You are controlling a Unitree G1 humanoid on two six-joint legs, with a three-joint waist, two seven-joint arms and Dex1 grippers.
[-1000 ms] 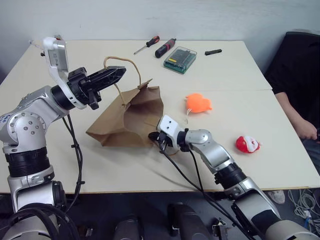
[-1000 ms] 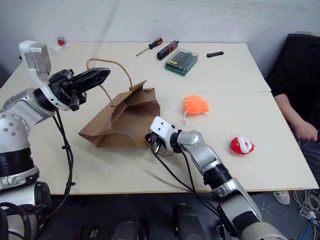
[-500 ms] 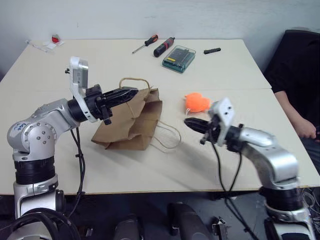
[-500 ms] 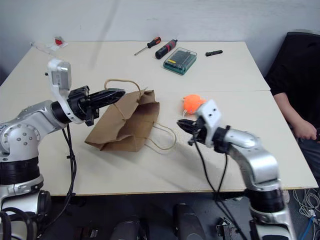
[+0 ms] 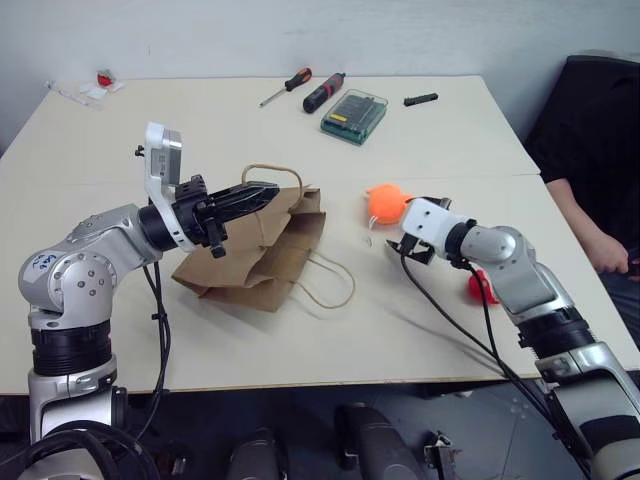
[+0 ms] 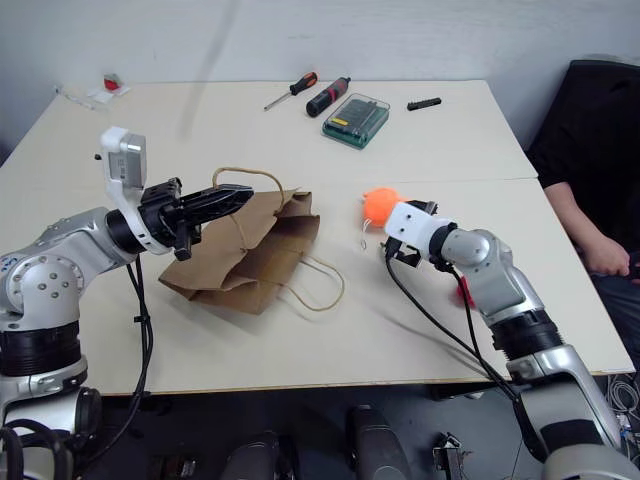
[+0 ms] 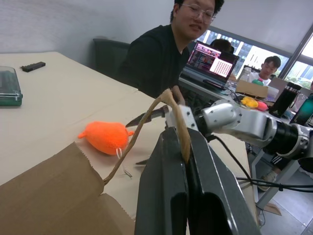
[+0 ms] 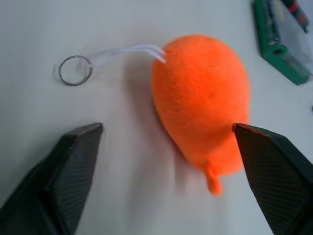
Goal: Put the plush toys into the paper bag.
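Right gripper point(image 8: 166, 147) spread wide, fingers flanking orange plush toy point(image 8: 200, 98), rounded, white string with metal ring, mid-table. Left gripper point(image 5: 262, 192) clamped on handle of paper bag point(image 5: 270, 255), brown, creased, toward table's left. Red-white toy point(image 5: 480, 286) near right edge.

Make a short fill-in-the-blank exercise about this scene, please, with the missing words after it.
1. The left gripper is shut on the paper bag's ____.
2. The right gripper's jaws are ____, with the orange plush toy between them.
3. The string of this toy ends in a small metal ____.

Missing words: handle; open; ring
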